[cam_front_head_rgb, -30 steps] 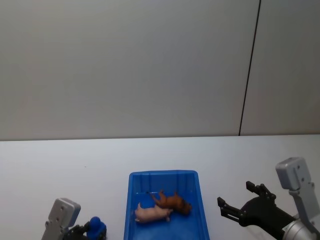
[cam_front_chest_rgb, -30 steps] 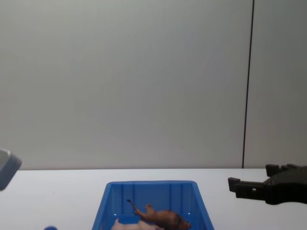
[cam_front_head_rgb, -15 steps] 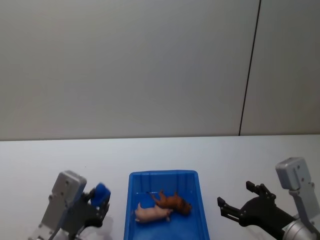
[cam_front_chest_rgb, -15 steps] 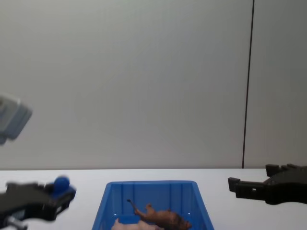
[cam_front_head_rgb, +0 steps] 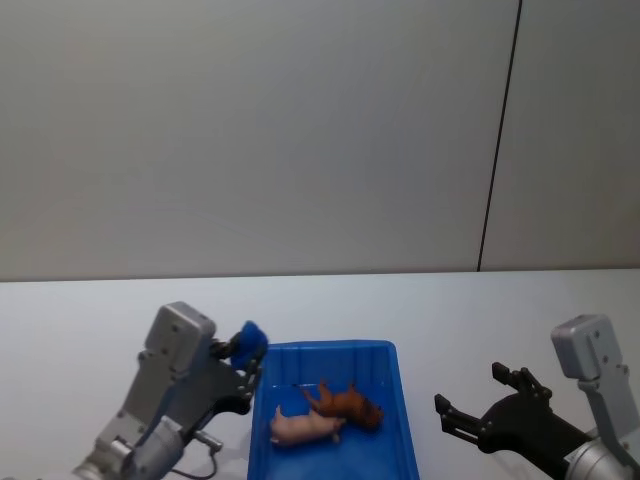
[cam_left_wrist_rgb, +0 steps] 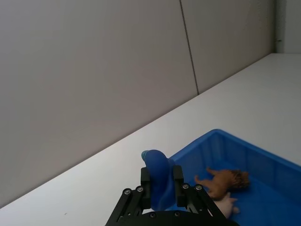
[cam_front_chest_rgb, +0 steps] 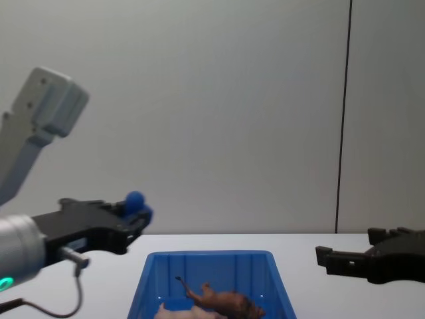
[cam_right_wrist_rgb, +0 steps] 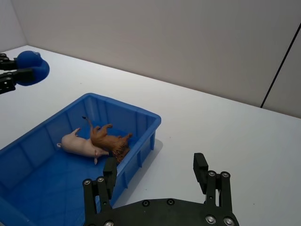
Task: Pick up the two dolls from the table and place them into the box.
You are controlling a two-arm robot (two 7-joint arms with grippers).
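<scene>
- Already, in the head view, both dolls lie inside the box [cam_front_head_rgb: 328, 352]: the pink doll [cam_front_head_rgb: 305, 427] on its side, the brown doll [cam_front_head_rgb: 347, 403] touching it just behind. So I judge the task's own placing done. My left tool [cam_front_head_rgb: 243, 350] is up beside the box's far-left corner, pinching a small blue object [cam_front_head_rgb: 250, 336]. My right tool [cam_front_head_rgb: 478, 412] hangs over bare desk [cam_front_head_rgb: 500, 310] to the right of the box, fingers spread and holding nothing.
- From the left wrist view, the left tool [cam_left_wrist_rgb: 159, 184] has the blue object [cam_left_wrist_rgb: 156, 177] clamped between its pads, with the box [cam_left_wrist_rgb: 225, 140] ahead of it and the brown doll [cam_left_wrist_rgb: 225, 181] and pink doll [cam_left_wrist_rgb: 225, 205] lying together on its floor. The object is no part of the job as worded; if it is to go in too, I would carry it over the thick rim and let go above free floor, away from the dolls.
- From the right wrist view, the right tool [cam_right_wrist_rgb: 157, 179] is wide open above white desk [cam_right_wrist_rgb: 244, 132], just off the box's [cam_right_wrist_rgb: 141, 118] rim. The brown doll [cam_right_wrist_rgb: 109, 139] and pink doll [cam_right_wrist_rgb: 80, 145] sit toward the far end; the near half of the floor is free. The desk to the right gives open room for pulling back.
- From the chest view, the left tool [cam_front_chest_rgb: 129, 214] with the object [cam_front_chest_rgb: 135, 199] rides above the level of the rim of the box [cam_front_chest_rgb: 209, 254], so I judge it has clearance to cross. The right tool [cam_front_chest_rgb: 332, 256] stays apart from the box, with a gap of desk between.
</scene>
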